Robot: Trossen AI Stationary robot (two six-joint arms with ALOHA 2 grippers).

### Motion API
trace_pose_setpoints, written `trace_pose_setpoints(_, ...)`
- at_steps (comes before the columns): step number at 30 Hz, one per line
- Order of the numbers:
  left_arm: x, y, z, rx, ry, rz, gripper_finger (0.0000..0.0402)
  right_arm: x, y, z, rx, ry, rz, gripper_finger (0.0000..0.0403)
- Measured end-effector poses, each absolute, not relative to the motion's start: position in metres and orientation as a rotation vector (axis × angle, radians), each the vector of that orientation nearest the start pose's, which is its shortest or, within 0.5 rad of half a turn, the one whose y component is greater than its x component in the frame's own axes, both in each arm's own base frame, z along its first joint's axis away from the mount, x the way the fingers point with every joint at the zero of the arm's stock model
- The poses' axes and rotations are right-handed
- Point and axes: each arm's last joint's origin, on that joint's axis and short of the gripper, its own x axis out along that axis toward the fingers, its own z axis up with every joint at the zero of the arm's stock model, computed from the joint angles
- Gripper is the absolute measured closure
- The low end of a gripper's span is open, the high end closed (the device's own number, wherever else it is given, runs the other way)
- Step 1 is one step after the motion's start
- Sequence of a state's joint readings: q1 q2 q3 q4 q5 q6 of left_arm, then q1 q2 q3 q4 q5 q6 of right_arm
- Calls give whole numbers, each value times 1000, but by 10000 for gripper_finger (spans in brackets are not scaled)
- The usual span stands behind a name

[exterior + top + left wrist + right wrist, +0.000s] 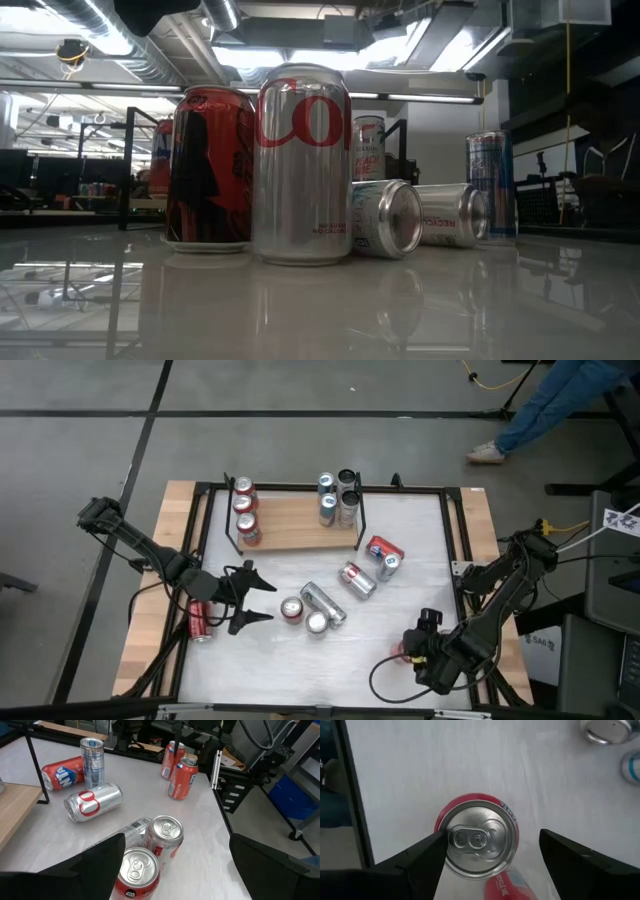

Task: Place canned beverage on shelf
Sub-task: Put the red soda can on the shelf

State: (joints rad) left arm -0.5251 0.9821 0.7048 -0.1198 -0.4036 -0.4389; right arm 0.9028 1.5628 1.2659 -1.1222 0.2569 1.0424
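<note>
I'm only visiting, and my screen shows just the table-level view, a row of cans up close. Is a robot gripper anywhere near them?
Observer: Yes. Seen from above, the left gripper is open and points at the upright red can mid-table.
Visitor: And the other arm?
Observer: The right gripper hangs open over another red can near the table's right edge, with one finger on each side of it.
Visitor: Is anything on the shelf yet?
Observer: The shelf holds seven cans: three red ones at its left end and four others at its right end.
</note>
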Motion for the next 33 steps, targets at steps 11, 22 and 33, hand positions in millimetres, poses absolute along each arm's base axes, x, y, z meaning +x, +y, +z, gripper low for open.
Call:
trace_pose_setpoints(11, 190, -97, 277, -259, 374, -39, 50, 173, 207, 280, 189, 1208, -112, 93)
trace_pose_setpoints(22, 190, -97, 277, -259, 374, -39, 50, 180, 217, 273, 212, 1215, -82, 93)
trace_pose_setpoints(33, 190, -97, 277, -259, 374, -39, 50, 182, 219, 265, 177, 1237, -106, 93)
